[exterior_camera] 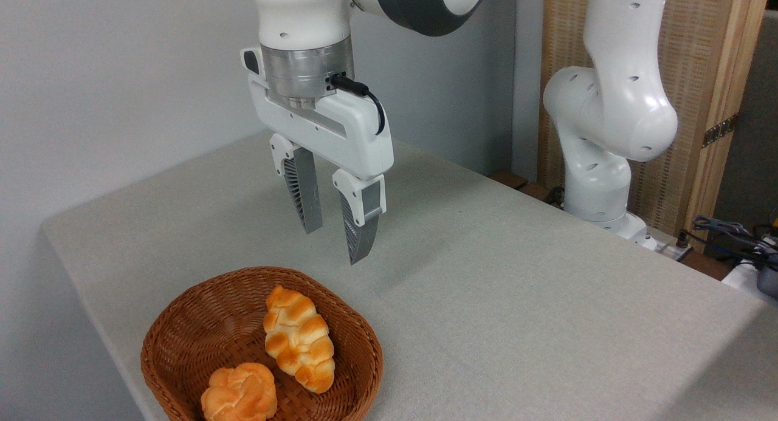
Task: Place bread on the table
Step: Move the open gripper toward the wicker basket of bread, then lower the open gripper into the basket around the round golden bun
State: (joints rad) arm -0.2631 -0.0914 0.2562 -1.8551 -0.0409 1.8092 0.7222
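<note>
A: So where's the bread [239,393] it's supposed to move?

B: Down in the basket [182,330], at the near edge. It's the small round bun with the knotted top. The longer braided roll [299,339] lies just beside it, with a small gap between them.

A: And the gripper [337,245]?

B: Hanging in the air above the far rim of the basket, 2 fingers [307,196] spread apart, nothing between them. It points straight down, which I'd guess is so it can drop onto the bun from above without catching the wicker wall.

A: It's not over the bun, though.

B: No, the bun sits nearer to us than the gripper does. My guess is it has to come forward and down first, and mind that roll on the way.

A: Plenty of room to set it down?

B: Loads. The table [516,275] has a pale grey-beige cloth-like top with a rounded corner, bare to the right of the basket. Behind is a plain grey wall, with a wooden screen [699,105] at the right, and some cables [729,232] by the arm's base.
</note>
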